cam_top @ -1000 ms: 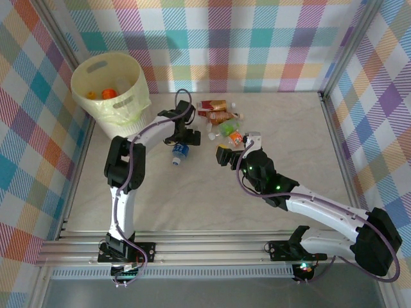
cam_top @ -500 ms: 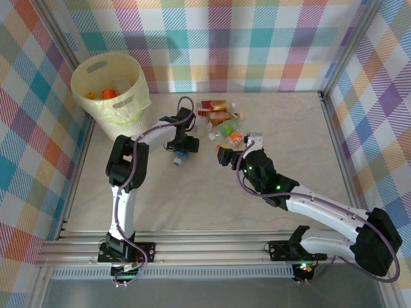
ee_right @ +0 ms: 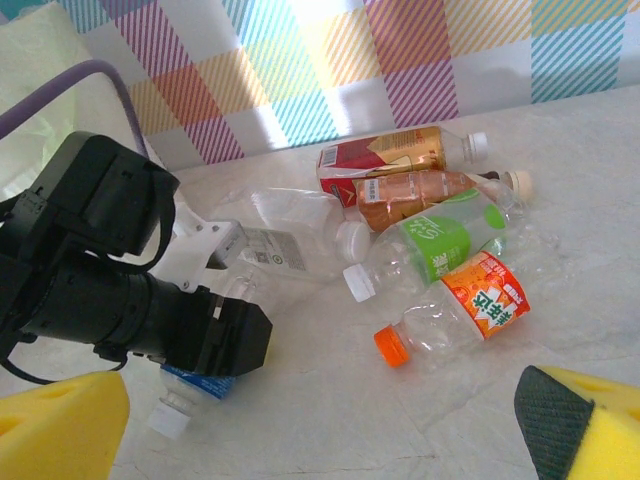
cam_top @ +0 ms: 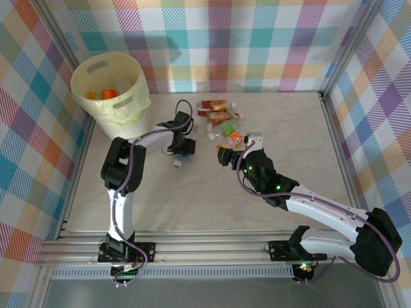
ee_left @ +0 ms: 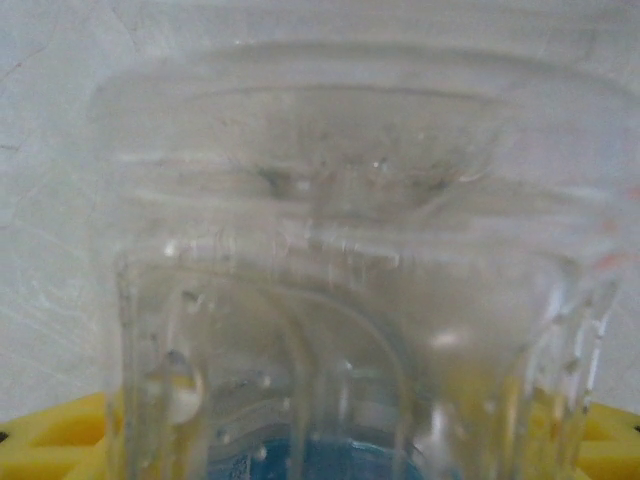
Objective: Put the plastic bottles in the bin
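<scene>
The left gripper (cam_top: 182,148) is down on the tabletop (cam_top: 292,128), over a clear bottle with a blue label (cam_top: 179,156). From its wrist camera that bottle (ee_left: 320,280) sits right between the yellow pads (ee_left: 55,440). Whether they are pressing on it, I cannot tell. It lies on its side with its white cap (ee_right: 166,420) pointing toward the near edge.

Over to the right gripper (ee_right: 320,405): jaws spread wide with nothing between them, hovering just short of the cluster. In that cluster are a red-labelled bottle (ee_right: 385,157), a brownish one (ee_right: 415,190) touching it, a green-labelled one (ee_right: 440,240), an orange-capped one (ee_right: 470,300) nearest the gripper, and a crushed clear one (ee_right: 275,240) to the side.

The bin (cam_top: 131,106) stands in the far left corner, well apart from the cluster, with orange showing inside.
</scene>
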